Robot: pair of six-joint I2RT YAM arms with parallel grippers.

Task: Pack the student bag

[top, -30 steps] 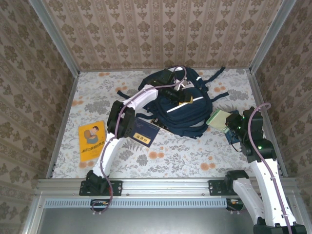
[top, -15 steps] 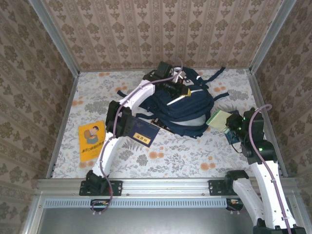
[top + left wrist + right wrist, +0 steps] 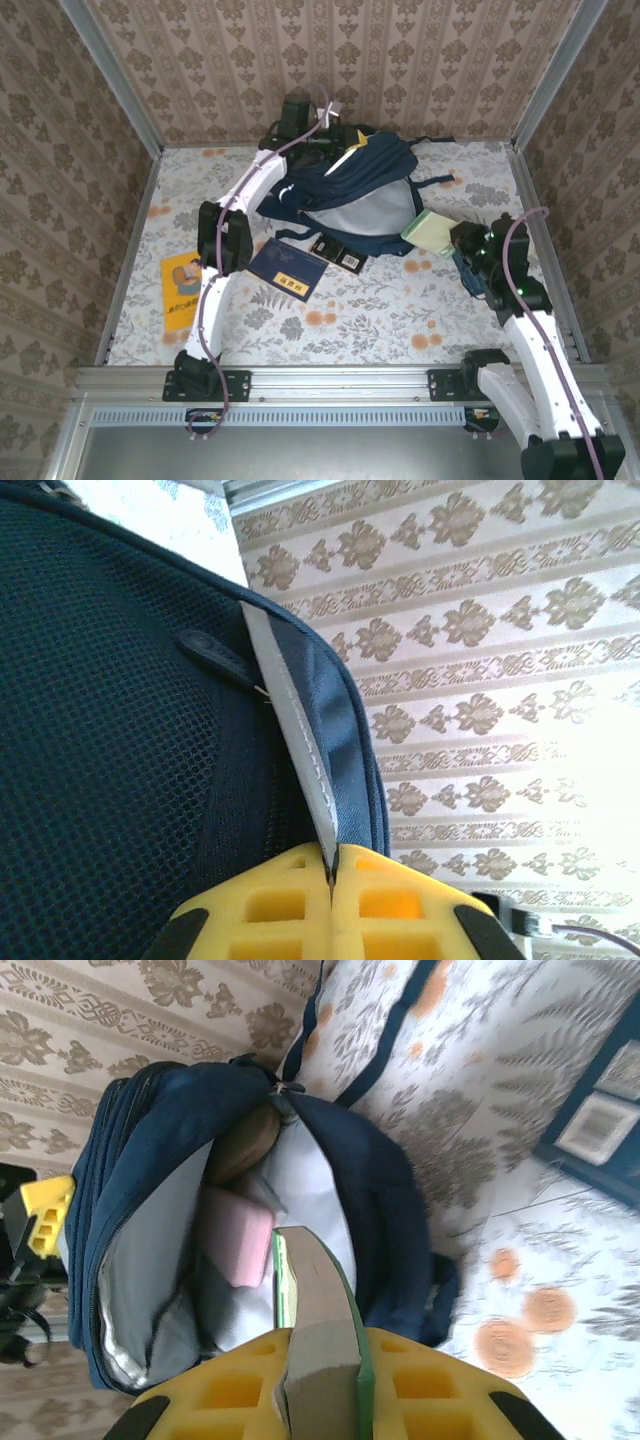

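Over floral table, left claw pinches student bag, seemingly raised.

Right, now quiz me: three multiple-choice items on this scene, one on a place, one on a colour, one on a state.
1. Where does the yellow book lie?
A. flat on the table, near its left edge
B. standing against the back wall
C. on top of the right arm

2. What colour is the block inside the open backpack?
A. black
B. pink
C. red

3. How are the right fingers?
A. open and empty
B. shut on a strap
C. shut on a notebook

Answers:
1 A: the top view shows it lying flat at the left.
2 B: the right wrist view shows a pink block in the opening.
3 C: the notebook sits clamped between them.
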